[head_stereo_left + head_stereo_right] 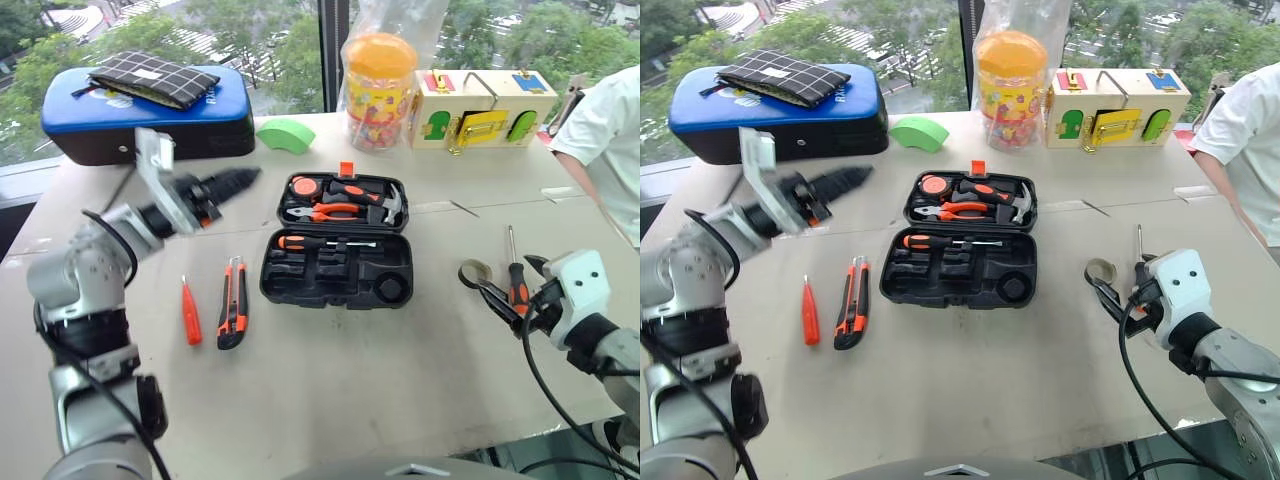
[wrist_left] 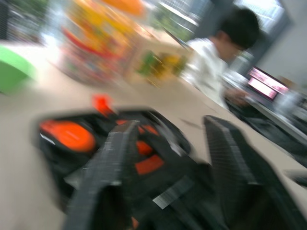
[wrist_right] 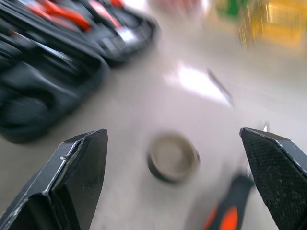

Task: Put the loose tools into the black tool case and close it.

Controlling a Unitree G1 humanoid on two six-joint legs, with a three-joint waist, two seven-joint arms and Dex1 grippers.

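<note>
The black tool case [image 1: 268,288] lies open mid-table, lid half away from me holding pliers, hammer and tape measure. One screwdriver [image 1: 322,242] rests in a slot of the near half. Left of the case lie a slim orange tool [image 1: 190,312] and a utility knife [image 1: 232,302]. My left gripper [image 1: 238,183] hovers above the table left of the lid, open and empty, pointing at the case [image 2: 72,139]. At the right, a tape roll [image 3: 172,157] and a second screwdriver [image 1: 517,282] lie on the table. My right gripper [image 3: 172,136] is open just short of the roll.
A blue-topped black case [image 1: 150,120] with a checked pouch stands at the back left, a green block [image 1: 285,135] beside it. A candy jar [image 1: 378,90] and a wooden latch box [image 1: 480,108] stand at the back. A person's white sleeve [image 1: 605,130] is at the table's right.
</note>
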